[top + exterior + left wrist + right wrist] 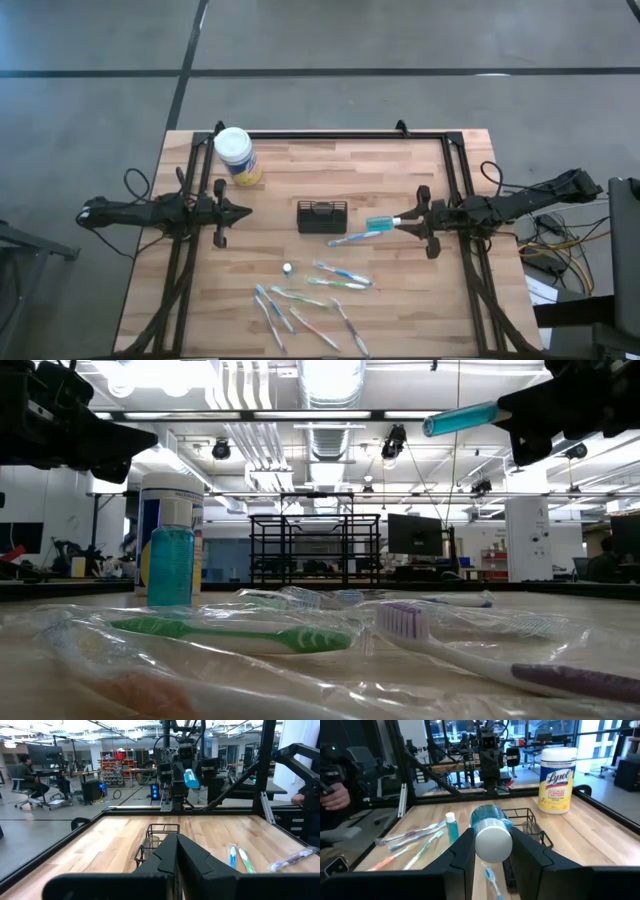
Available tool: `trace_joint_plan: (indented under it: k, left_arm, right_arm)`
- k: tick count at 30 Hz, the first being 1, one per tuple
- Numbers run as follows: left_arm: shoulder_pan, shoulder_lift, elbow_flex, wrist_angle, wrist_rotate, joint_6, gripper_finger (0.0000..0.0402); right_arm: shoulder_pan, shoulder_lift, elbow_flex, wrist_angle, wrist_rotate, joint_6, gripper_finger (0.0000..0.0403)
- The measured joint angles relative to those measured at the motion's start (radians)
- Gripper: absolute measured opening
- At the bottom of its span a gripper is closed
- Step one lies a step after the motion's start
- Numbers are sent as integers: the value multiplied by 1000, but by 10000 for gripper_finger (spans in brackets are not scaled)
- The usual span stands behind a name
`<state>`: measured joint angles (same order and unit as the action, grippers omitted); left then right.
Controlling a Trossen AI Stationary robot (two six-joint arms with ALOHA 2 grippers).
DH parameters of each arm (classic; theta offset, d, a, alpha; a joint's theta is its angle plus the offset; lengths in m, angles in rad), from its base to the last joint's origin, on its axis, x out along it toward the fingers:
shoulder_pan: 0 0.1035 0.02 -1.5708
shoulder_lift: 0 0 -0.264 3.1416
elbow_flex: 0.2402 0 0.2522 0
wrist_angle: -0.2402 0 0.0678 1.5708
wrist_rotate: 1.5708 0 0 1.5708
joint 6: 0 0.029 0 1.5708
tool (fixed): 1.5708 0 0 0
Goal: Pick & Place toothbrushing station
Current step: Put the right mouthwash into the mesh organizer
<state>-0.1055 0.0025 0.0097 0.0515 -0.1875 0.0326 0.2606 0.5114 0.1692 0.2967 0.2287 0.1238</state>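
Above the table in the high view, the right gripper (408,221) grips a small blue bottle (382,224), lying roughly level and pointing toward the toothbrushing station (322,216), which sits near and straight ahead of the fingertips. Just below the bottle lies a loose toothbrush (354,238); more toothbrushes (310,303) lie scattered well to the side of the line of travel. To my mind the step is carrying the bottle to the caddy: move straight ahead, stay above its rim, tip the bottle upright over the opening, then lower before releasing. The left gripper (240,211) waits on the caddy's far side, fingers together, apart from a white-lidded yellow jar (237,155).

At table height in the low view, the right gripper (530,422) hangs high, with the bottle (460,419) sticking out ahead of it, well clear of the wrapped brushes below. A second blue bottle (171,565) stands on the table.

From the left wrist, its own closed fingers (175,855) point at the caddy (159,841), with the right arm's bottle (191,778) raised beyond it.

From the right wrist, the fingers (462,852) clamp the bottle (491,829) on both sides, white cap toward the camera; the caddy (527,825) lies just ahead, slightly off to one side, so a small sideways correction seems wise.
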Motion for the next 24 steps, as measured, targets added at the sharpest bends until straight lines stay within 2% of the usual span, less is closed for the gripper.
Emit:
trace_joint_plan:
  k: [6,11,14,18,24]
  left_arm:
    - [0,0,0,5,0,0,14]
    - [0,0,0,6,1,1,14]
    - [0,0,0,9,2,22,14]
    - [0,0,0,8,4,24,14]
    - [0,0,0,8,4,24,14]
  right_arm:
    - [0,0,-6,15,-7,-93,87]
    - [-1,-1,-30,138,-48,-146,87]
    - [-17,7,4,96,-42,-129,87]
    - [-46,51,147,-85,10,-127,87]
    - [-111,252,515,-491,52,-133,87]
